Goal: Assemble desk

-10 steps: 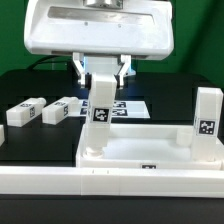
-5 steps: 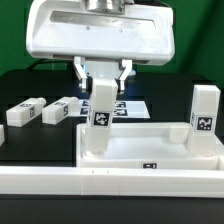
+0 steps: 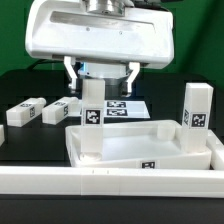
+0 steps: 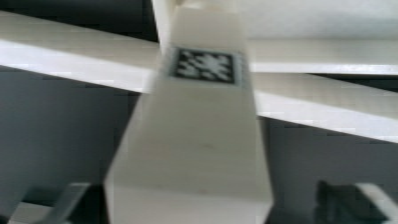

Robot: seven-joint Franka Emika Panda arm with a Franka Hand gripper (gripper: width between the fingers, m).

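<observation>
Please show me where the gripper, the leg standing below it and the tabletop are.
gripper (image 3: 100,80), exterior view, midway between its fingertips.
leg below the gripper (image 3: 91,138), exterior view, front face under its tag.
tabletop (image 3: 120,161), exterior view, near rim.

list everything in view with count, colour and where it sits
rectangular tray-like plastic tabletop: 1, white, just behind the rail
upright square-section leg: 1, white, tagged, at the tabletop's corner on the exterior view's left
second upright leg: 1, white, tagged, at the tabletop's end on the exterior view's right
loose legs lying flat: 2, white, tagged, on the table at the exterior view's left
marker board: 1, white with black tags, behind the tabletop
long border rail: 1, white, across the front
table: 1, black
gripper: 1, white housing, open, fingers either side of the first leg
</observation>
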